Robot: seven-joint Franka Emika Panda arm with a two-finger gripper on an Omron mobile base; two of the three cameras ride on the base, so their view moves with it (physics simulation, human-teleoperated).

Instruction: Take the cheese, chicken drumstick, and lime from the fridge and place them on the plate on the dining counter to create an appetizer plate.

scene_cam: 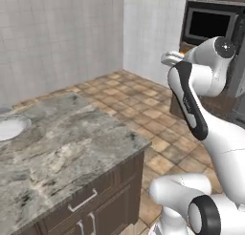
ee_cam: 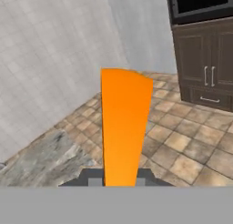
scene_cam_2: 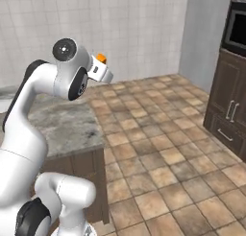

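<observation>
My gripper (ee_cam: 117, 180) is shut on the cheese (ee_cam: 124, 127), an orange wedge that sticks up between the finger tips. From the left base view the gripper (scene_cam: 172, 57) hangs high over the floor, right of the dining counter (scene_cam: 72, 143), with a bit of orange cheese (scene_cam: 183, 51) showing. The right base view has the gripper (scene_cam_2: 103, 69) with the cheese (scene_cam_2: 101, 57) above the counter's (scene_cam_2: 62, 124) right end. The white plate (scene_cam: 8, 126) lies on the counter at the far left edge. Fridge, chicken drumstick and lime are out of view.
A black built-in microwave (scene_cam: 210, 24) sits in dark brown cabinets (scene_cam_2: 228, 110) ahead on the right. Brown tiled floor (scene_cam_2: 158, 134) stretches between the island and those cabinets. White tiled walls (scene_cam: 57, 33) close the back.
</observation>
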